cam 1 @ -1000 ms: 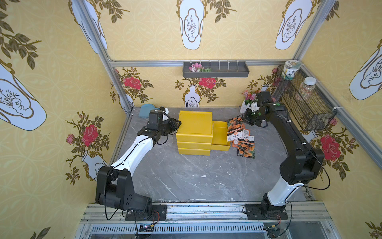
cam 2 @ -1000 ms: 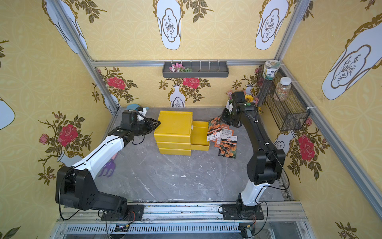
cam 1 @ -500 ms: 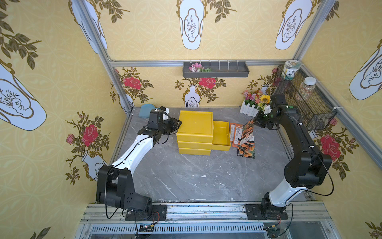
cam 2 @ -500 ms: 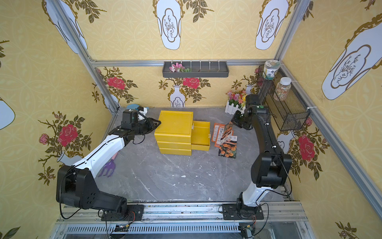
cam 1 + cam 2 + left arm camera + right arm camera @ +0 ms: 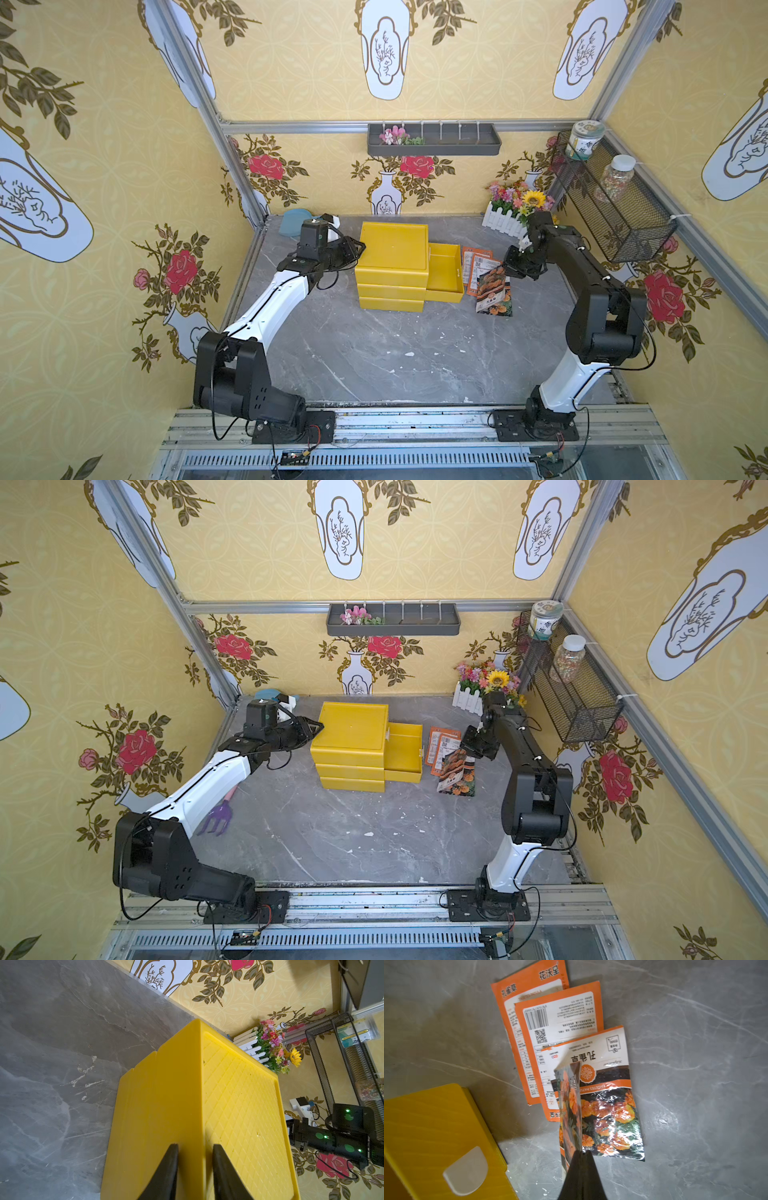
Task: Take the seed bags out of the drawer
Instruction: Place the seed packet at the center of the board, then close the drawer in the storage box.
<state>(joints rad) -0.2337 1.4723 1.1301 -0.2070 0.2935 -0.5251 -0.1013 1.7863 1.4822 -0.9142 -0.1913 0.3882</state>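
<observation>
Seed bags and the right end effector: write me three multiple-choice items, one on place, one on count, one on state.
1. The loose seed bags lie: A on the table beside the open drawer; B inside the drawer; C in the wire basket.
2. Bags lying flat: A one; B three; C five.
3. The right end effector is: A open above them; B shut on a fourth seed bag; C shut on nothing.
Answers: 1 A, they overlap on the grey surface next to it; 2 B, two barcode backs and one flower front; 3 B, its closed tips pinch a bag seen edge-on.
</observation>
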